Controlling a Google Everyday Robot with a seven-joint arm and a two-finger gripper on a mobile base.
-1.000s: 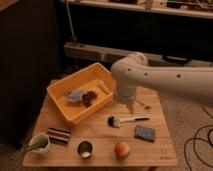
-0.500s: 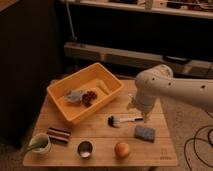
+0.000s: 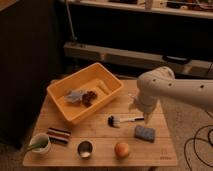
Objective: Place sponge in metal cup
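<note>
The blue-grey sponge [image 3: 145,133] lies on the wooden table [image 3: 160,150] at the front right. The shiny metal cup [image 3: 85,148] stands near the front edge, left of an orange fruit [image 3: 122,149]. My gripper [image 3: 143,114] hangs from the white arm [image 3: 165,87], which comes in from the right. It is high above the table, and only looks close to the sponge and the handle of a small brush [image 3: 121,120]. It holds nothing that I can see.
A yellow bin [image 3: 107,97] with a few items stands at the back left of the table. A dark striped block [image 3: 59,135] and a white-green cup with a green utensil [image 3: 39,144] sit at the front left. Dark shelving stands behind.
The arm has swung from over the table's middle to the right. The gripper now sits lower, but still high above the table. The objects have not moved.
</note>
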